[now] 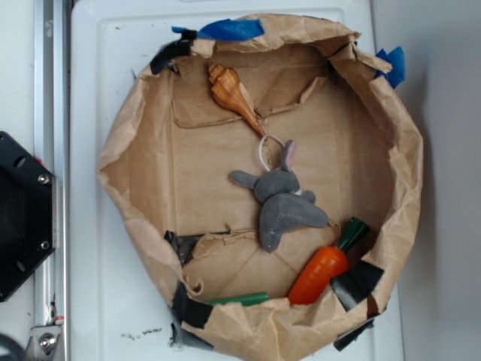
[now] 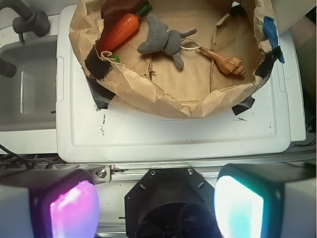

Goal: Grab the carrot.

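The carrot (image 1: 322, 271) is glossy orange with a dark green stem and lies at the lower right inside a brown paper bowl (image 1: 124, 143). In the wrist view the carrot (image 2: 119, 30) shows at the upper left, inside the paper bowl (image 2: 163, 96). My gripper (image 2: 156, 206) is open, its pink and teal pads wide apart at the bottom of the wrist view with nothing between them. It hangs well back from the bowl, over the black robot base (image 2: 171, 203). The gripper does not show in the exterior view.
A grey plush bunny (image 1: 284, 203) lies next to the carrot's stem. A tan seashell (image 1: 231, 94) rests at the back. A green block (image 1: 239, 299) sits at the bowl's near wall. The bowl stands on a white board (image 1: 98, 68). A sink (image 2: 27, 94) lies beside the board.
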`<move>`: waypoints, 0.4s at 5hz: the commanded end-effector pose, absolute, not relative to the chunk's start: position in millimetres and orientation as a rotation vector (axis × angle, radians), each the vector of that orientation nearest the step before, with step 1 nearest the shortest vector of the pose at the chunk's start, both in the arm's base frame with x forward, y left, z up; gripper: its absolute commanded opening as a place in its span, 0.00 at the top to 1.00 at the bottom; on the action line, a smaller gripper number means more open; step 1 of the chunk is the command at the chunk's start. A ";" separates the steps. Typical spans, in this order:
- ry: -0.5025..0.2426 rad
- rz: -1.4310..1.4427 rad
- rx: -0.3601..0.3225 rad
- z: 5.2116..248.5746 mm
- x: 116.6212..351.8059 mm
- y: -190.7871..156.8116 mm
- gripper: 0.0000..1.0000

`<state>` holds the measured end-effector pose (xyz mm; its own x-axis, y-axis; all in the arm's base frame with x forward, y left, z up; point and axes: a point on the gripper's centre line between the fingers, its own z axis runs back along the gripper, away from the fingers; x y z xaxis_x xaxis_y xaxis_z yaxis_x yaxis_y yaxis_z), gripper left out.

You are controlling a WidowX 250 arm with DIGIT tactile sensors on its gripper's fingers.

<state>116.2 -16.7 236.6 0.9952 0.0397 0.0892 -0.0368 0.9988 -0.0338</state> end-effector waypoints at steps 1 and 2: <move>-0.090 0.038 -0.032 236.6 116.2 -16.7 0.00; -0.112 0.170 -0.022 227.0 144.2 -9.9 0.00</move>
